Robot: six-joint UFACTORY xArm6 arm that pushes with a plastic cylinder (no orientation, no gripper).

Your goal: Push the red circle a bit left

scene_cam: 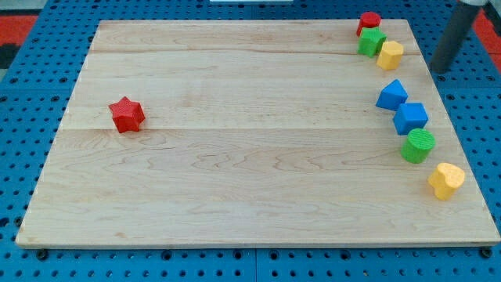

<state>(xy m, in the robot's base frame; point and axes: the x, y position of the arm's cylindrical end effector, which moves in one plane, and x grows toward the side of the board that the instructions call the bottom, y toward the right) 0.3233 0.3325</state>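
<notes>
Camera view: pale wooden bench [250, 196] with lengthwise planks, set on a blue pegboard [23, 157] dotted with holes. Going left to right: red star [126, 114] alone at the view's left, well apart from everything else. At the view's top right, the red circle [369, 20] sits near the bench's far edge, touching the green block [372, 41], with the yellow block [390, 55] just beside that. Lower: blue triangle [391, 95], blue cube [410, 117], green circle [419, 146], yellow heart [445, 180] in a curved line. My tip [441, 69] rests off the bench's right edge, right of the yellow block, touching nothing. No gripper fitted; rod only, holding nothing.
</notes>
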